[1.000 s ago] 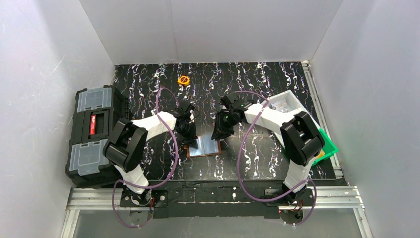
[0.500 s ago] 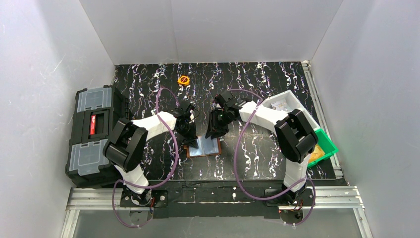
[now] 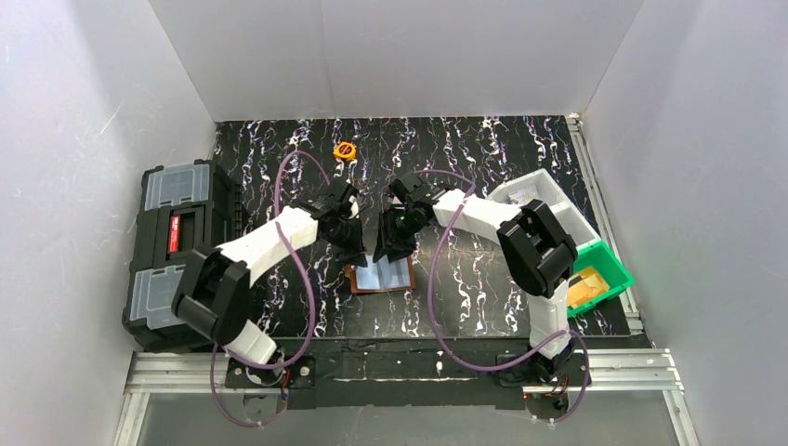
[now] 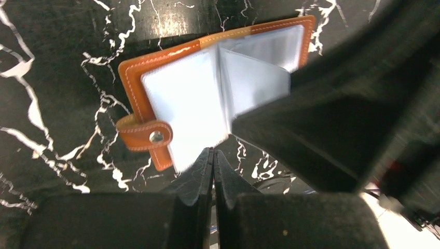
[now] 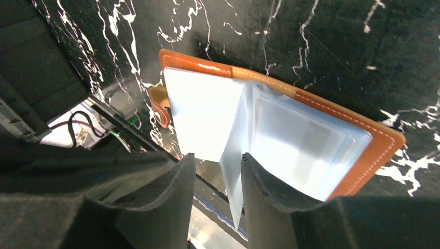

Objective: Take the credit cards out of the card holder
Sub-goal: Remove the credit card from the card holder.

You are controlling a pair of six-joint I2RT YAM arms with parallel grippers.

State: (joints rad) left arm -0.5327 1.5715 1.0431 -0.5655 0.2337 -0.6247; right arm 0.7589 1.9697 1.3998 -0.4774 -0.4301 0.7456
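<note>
Your right end effector (image 5: 217, 166), half-open, straddles a raised clear pocket (image 5: 234, 150) of the card holder (image 5: 306, 137); your left end effector (image 4: 212, 158) is closed, empty.

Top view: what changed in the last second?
Right gripper swung left, over the card holder; its jaws stand open around a raised clear pocket leaf. Left arm dropped its elbow back toward the toolbox. Left gripper stayed shut but lifted off the holder's edge; holder unmoved.
</note>
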